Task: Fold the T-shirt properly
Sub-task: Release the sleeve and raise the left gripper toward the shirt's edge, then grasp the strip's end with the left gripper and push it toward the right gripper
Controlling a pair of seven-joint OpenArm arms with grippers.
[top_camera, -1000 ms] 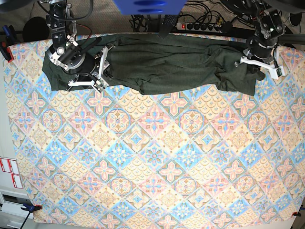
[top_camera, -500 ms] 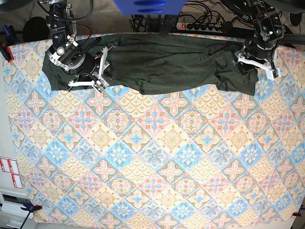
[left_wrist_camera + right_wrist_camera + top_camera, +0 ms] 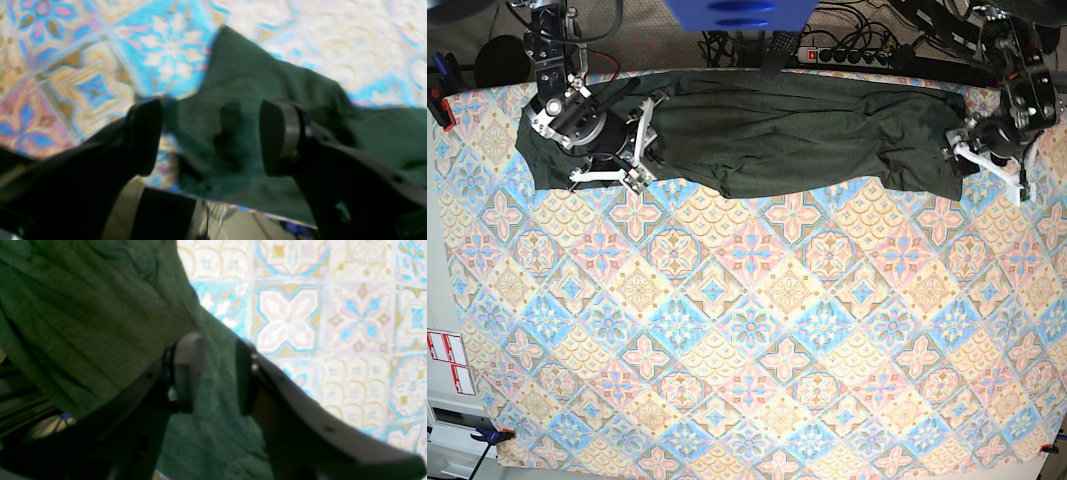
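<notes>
Between the left pincer's [image 3: 210, 136] spread fingers lies a corner of the shirt [image 3: 777, 130], flat on the cloth [image 3: 747, 340] and not gripped; nothing is pinched there. Just past those tips the dark green fabric ends in a point, with patterned cloth beyond. Across the table, the right pincer [image 3: 213, 373] sits low on the other end of the shirt, its fingers part-way apart with green fabric between them; whether they truly pinch a fold I cannot tell, since the pads do not visibly meet it. From the base view the shirt stretches as a long rumpled band along the table's far edge, from one pincer to the other. To do this step well, I judge that the left pincer should take hold of a clean edge rather than a bunched layer, and both ends should move together so the band stays taut and does not twist. Nearer the camera, the cloth is bright with pink, blue and yellow tiles. Behind the table runs a power strip [image 3: 852, 55] with cables.
</notes>
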